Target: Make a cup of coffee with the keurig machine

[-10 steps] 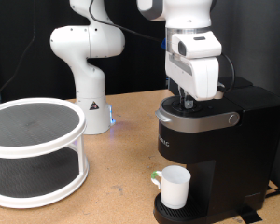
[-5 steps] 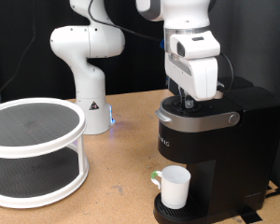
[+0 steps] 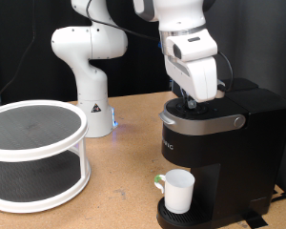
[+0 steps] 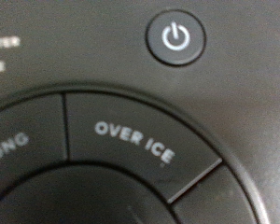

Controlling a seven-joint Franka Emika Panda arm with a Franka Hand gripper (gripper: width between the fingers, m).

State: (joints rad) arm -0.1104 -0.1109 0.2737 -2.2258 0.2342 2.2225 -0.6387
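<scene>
The black keurig machine (image 3: 219,153) stands at the exterior view's right with its lid down. The white cup (image 3: 177,191) sits on the drip tray under the spout, handle to the exterior view's left. My gripper (image 3: 188,101) hangs just above the machine's top panel; its fingertips show below the hand. The wrist view sits very close to that panel, showing the round power button (image 4: 177,38) and the "OVER ICE" button (image 4: 133,142). No finger shows in the wrist view.
A white two-tier round rack (image 3: 33,153) stands at the exterior view's left. My white robot base (image 3: 89,72) stands behind it on the wooden table (image 3: 124,181).
The hand has tilted and shifted slightly toward the exterior view's left above the machine's top. The cup and machine have stayed put.
</scene>
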